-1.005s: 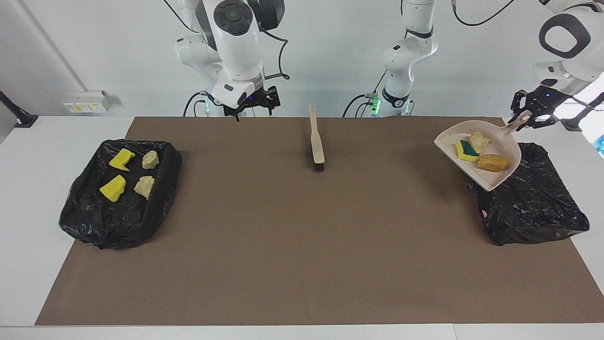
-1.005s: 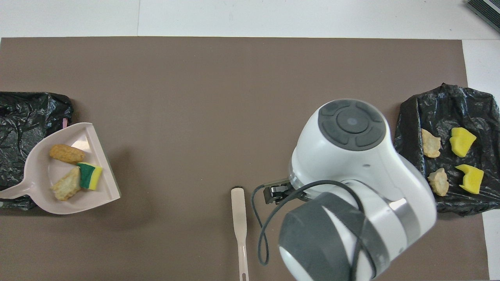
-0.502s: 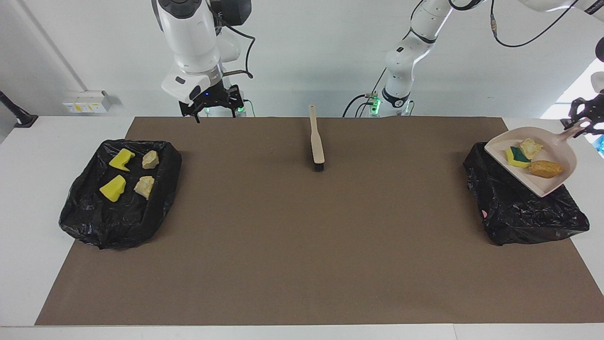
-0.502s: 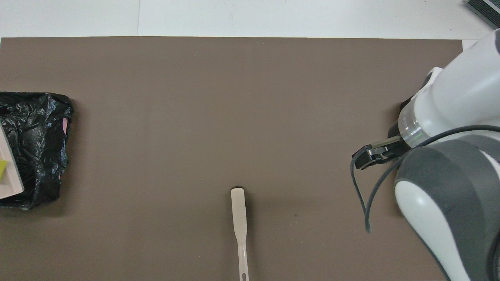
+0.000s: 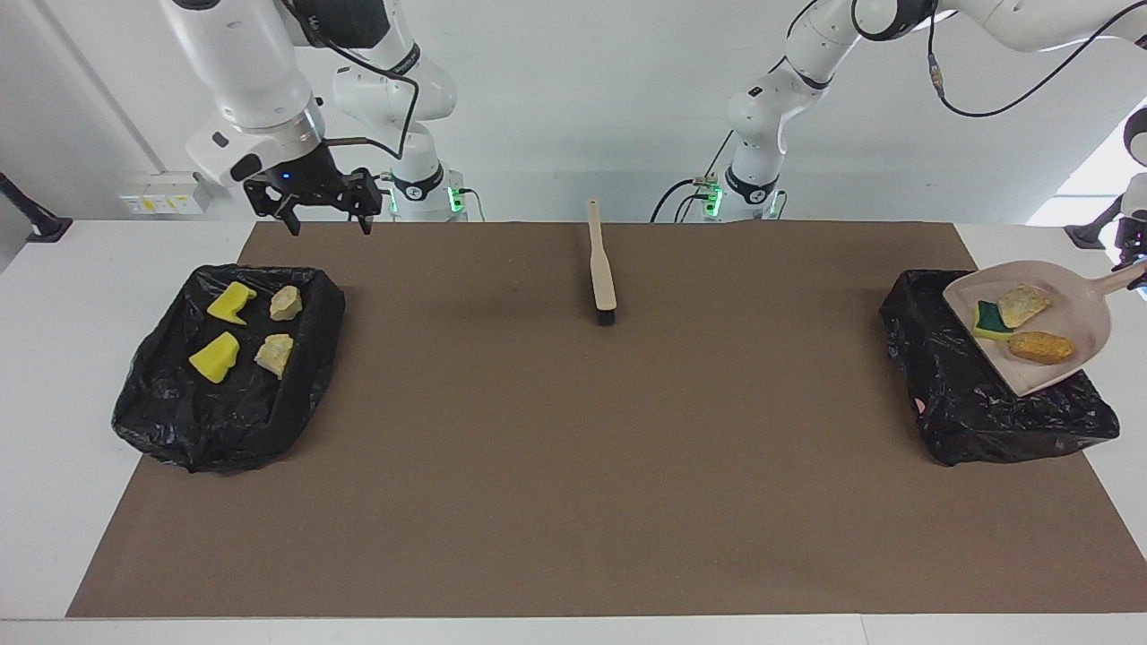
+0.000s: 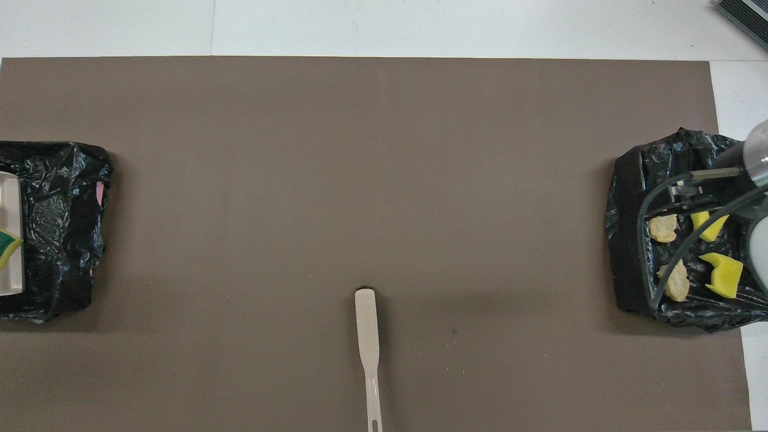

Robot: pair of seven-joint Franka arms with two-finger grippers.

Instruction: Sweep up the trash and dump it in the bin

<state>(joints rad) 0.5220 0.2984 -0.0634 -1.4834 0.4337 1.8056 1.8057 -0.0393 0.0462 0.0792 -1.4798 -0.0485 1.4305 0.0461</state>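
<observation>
Holding the dustpan (image 5: 1066, 336) by its handle, the left pincer (image 5: 1136, 273) tilts it over a black-bagged bin (image 5: 986, 421), trash (image 5: 1021, 324) inside. Right pincer (image 5: 324, 215) hangs open over the table (image 5: 573, 466).

White jointed arms (image 5: 242, 63) — black cables, black tools, green base lights.

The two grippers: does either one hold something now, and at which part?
The left gripper is shut on the handle end of the beige plastic dustpan, raised over a black bag-lined bin. The right gripper is open, holding nothing.
</observation>
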